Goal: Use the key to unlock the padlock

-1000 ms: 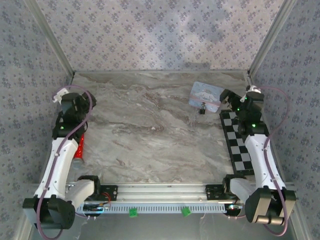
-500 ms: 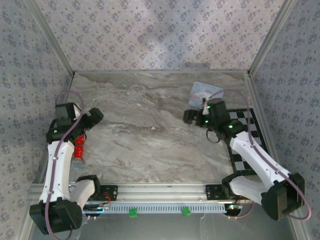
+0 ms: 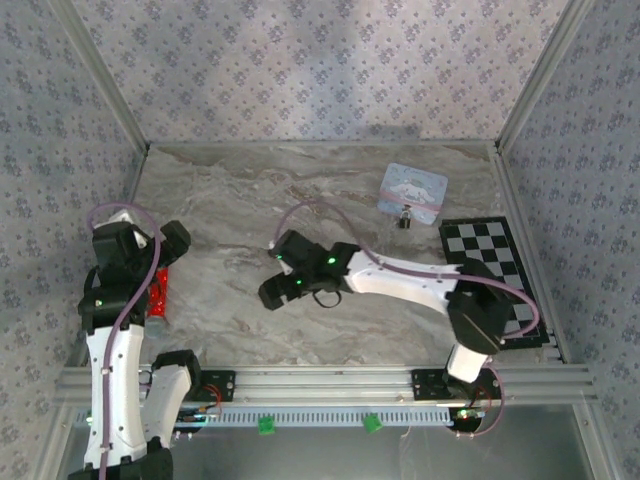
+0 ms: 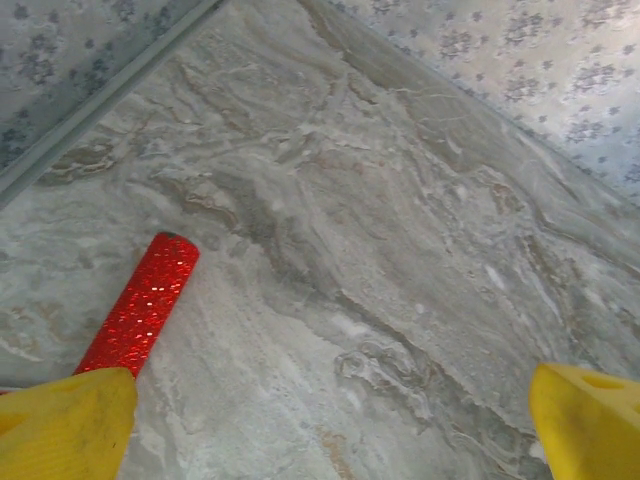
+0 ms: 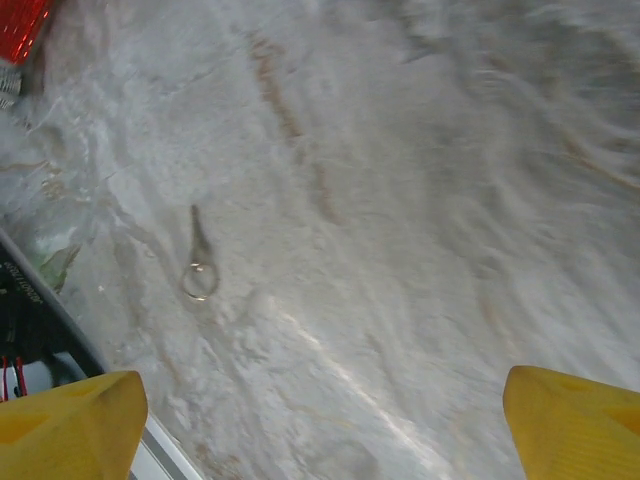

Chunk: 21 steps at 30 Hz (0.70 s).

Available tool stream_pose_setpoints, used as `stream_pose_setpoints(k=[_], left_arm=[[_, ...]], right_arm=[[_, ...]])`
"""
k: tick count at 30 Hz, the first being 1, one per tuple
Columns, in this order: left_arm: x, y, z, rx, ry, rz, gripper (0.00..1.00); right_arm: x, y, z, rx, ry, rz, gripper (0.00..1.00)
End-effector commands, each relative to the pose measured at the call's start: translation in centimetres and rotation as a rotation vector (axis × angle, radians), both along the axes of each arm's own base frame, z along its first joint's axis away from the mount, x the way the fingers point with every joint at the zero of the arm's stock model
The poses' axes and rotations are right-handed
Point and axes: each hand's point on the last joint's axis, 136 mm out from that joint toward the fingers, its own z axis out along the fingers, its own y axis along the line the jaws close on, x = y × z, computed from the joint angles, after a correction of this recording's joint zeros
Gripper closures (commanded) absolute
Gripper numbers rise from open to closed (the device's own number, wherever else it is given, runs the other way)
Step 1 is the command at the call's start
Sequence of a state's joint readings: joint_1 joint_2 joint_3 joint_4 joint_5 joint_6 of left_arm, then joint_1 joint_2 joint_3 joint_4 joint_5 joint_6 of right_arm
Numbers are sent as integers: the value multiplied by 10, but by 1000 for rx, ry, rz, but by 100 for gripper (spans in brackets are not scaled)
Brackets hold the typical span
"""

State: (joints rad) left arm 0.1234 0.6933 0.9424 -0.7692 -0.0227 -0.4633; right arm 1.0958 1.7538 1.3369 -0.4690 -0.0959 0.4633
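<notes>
Both pairs of jaws gape apart. A silvery ringed key (image 5: 197, 262) lies ahead of the right jaws; the tiny dark padlock (image 3: 405, 217) sits far behind them (beside a pale blue tin (image 3: 413, 189)).

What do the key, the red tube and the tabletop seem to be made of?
The key looks like thin dull-grey metal with a wire ring, though blurred. The red tube has a glittery, sparkling coating; its core is unclear. The tabletop shows matt grey-brown marble veining; stone or print, I cannot tell.
</notes>
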Motion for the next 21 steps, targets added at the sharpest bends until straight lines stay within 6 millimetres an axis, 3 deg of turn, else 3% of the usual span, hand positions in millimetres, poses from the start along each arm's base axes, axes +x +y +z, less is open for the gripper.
stream_pose_setpoints(k=[1,8,12,16,21], left_arm=[[-14,11,7,69,-10,54,0],[-19,8,10,98,-20,47,0],[-21,6,10,105,-20,39,0],[-22,2,10,111,-19,24,0],[-23,0,11,115,-24,13,0]], right_arm=[[-21,17,-21,-56,69,106,9],[-39,50,-59,-161,170,196,20],[-47,63,-67,-186,207,232,28],[-53,72,-75,-214,263,262,43],[-52,83,-82,-225,293,263,52]])
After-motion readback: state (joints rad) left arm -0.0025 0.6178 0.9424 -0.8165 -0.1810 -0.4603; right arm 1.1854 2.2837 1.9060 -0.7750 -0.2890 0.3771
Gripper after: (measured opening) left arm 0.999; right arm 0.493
